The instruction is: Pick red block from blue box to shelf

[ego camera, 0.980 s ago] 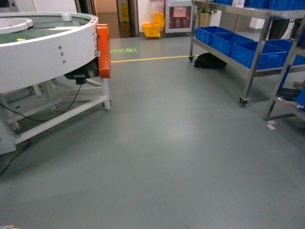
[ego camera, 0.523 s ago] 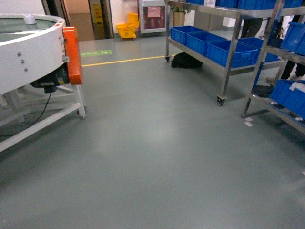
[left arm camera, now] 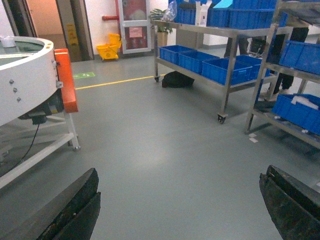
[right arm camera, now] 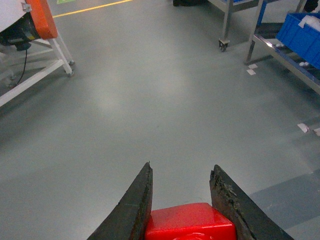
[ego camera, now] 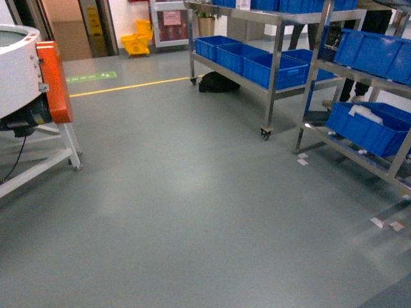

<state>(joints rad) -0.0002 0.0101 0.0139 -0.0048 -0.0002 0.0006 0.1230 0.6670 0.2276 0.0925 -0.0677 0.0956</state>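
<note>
The shelf (ego camera: 276,64) has slid leftward; right gripper (right arm camera: 182,200) clamps the red block (right arm camera: 190,222).

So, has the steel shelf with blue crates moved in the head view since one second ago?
Yes. The shelf has slid left in the picture, and so has the orange guard; so probably the robot is turning right, and the shelf itself stands fixed.

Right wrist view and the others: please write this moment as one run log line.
phase: carry | right claw: shut on red block | left claw: open, empty | shelf: ahead right
</note>
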